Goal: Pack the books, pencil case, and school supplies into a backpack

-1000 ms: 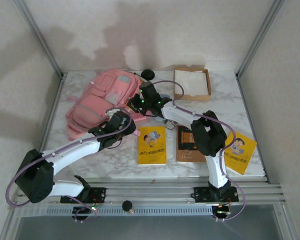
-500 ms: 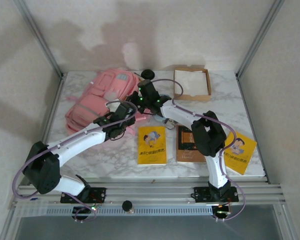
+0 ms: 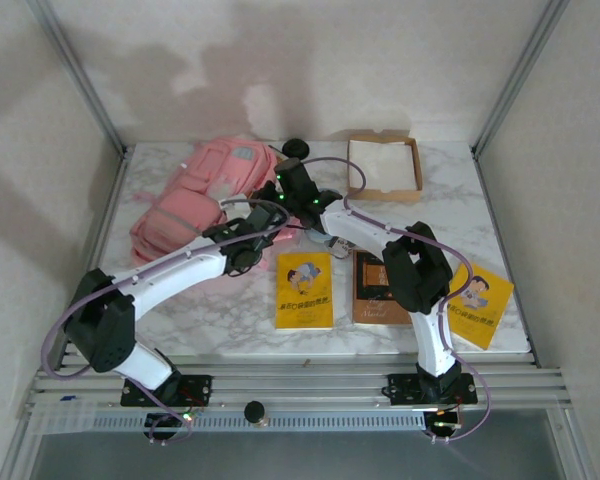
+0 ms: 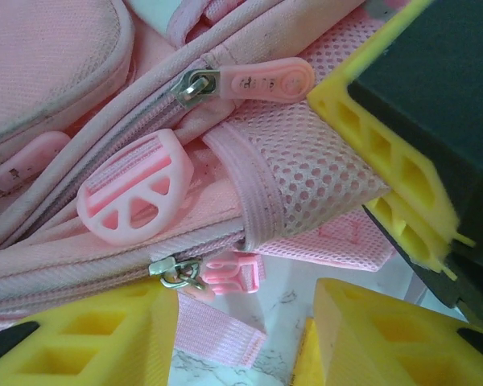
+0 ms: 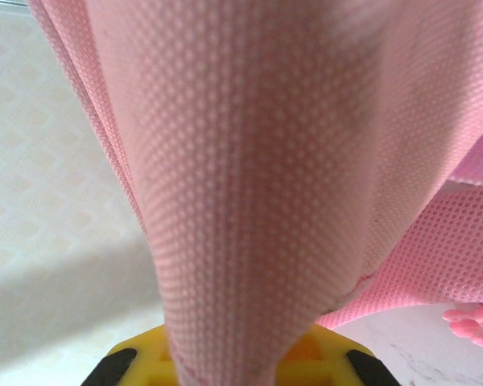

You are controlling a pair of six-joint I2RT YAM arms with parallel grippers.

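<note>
Backpack [image 3: 195, 200], mesh clamped in right gripper [image 5: 233, 360], left gripper [image 4: 243, 334] agape, left wrist catching zipper pull [image 4: 262, 79]

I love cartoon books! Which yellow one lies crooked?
The yellow book on the far right, beyond the brown book, is tilted; the other yellow book, in the middle, lies straight.
</note>
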